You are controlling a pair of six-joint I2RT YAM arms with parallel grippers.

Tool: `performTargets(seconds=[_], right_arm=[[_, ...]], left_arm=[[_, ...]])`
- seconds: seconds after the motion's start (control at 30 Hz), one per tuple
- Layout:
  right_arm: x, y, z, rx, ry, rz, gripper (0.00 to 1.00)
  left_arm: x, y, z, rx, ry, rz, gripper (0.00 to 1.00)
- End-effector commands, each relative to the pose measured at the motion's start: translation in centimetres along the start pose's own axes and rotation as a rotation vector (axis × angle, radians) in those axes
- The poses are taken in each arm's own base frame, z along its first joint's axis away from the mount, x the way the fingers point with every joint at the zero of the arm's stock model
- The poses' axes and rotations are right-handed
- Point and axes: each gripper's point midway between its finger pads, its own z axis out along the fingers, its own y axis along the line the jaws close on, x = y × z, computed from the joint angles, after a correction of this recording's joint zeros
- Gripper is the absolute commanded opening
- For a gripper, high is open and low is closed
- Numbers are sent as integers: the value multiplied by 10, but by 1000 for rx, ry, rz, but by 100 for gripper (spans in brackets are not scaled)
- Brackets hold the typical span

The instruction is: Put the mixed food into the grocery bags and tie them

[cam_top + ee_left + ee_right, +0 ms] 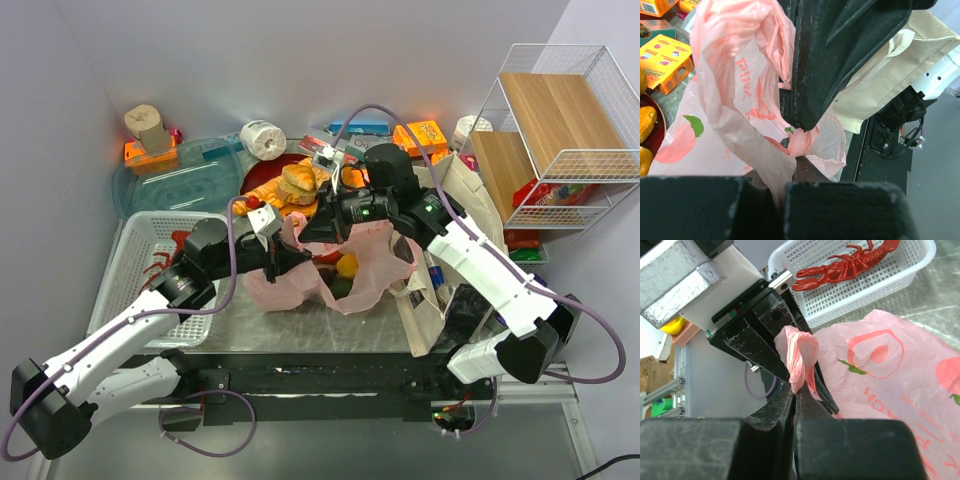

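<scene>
Pink bag (380,268) — left tool (781,187), right tool (794,415) both clamped on bunched plastic, probably handles.

Pale walls (300,60), wire shelf (560,130), grey table (300,325)

The grey marbled surface (300,325) before me carries a white basket (138,248) on my left and the pink bag (375,275) in the middle, with a canvas tote (420,310) just right of it. Farther back sit a red plate (256,174), a clear blue tray (185,180) and a wire rack (560,140).
</scene>
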Motion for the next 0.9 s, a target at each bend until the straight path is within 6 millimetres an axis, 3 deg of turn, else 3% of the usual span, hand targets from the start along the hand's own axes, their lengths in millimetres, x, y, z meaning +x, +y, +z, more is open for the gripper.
performTargets(seconds=[0.0, 0.1, 0.23, 0.47, 0.63, 0.8, 0.87], right_arm=[[-23, 24, -16, -29, -58, -58, 0], [-39, 31, -22, -13, -80, -65, 0], [-49, 32, -25, 3, -80, -61, 0], [-54, 31, -21, -4, -68, -31, 0], [-50, 28, -16, -8, -60, -20, 0], [-53, 29, -15, -19, -65, -22, 0], [-54, 29, -15, -20, -68, -22, 0]], left_arm=[[-13, -9, 1, 52, -36, 16, 12], [-12, -12, 4, 81, -19, 11, 42], [-11, -18, 4, 120, -22, 13, 63], [-14, -18, 6, 130, -41, 22, 65], [-22, -7, 10, 72, -78, 38, 65], [-14, -4, 17, 84, -49, 16, 58], [-10, -4, 19, 91, -41, 6, 49]])
